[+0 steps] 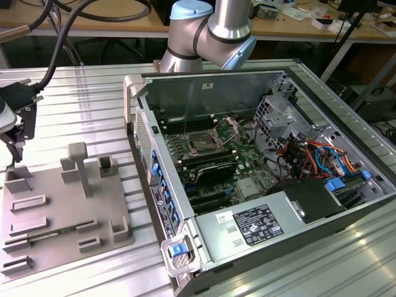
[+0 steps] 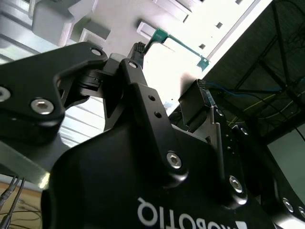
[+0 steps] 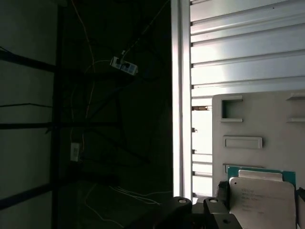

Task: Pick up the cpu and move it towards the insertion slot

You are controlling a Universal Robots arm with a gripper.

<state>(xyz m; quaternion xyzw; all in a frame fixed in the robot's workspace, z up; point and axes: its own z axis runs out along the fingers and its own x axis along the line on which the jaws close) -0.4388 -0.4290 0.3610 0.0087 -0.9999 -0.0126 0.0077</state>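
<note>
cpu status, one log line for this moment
gripper: above tray, exterior view's left | cpu: close by gripper in first wrist view, hold unclear | socket: in open case, away from gripper

**Colours on the table and in the computer**

The cpu (image 3: 264,200) has a silvery-white face with a teal-green rim. The claw (image 1: 15,148) is black. The tray (image 1: 62,207) is plain grey and the ribbed table (image 1: 86,105) is silver. The motherboard (image 1: 247,164) is dark green, its cables (image 1: 309,151) orange and blue. The arm (image 1: 213,28) is silver with pale blue caps.
</note>
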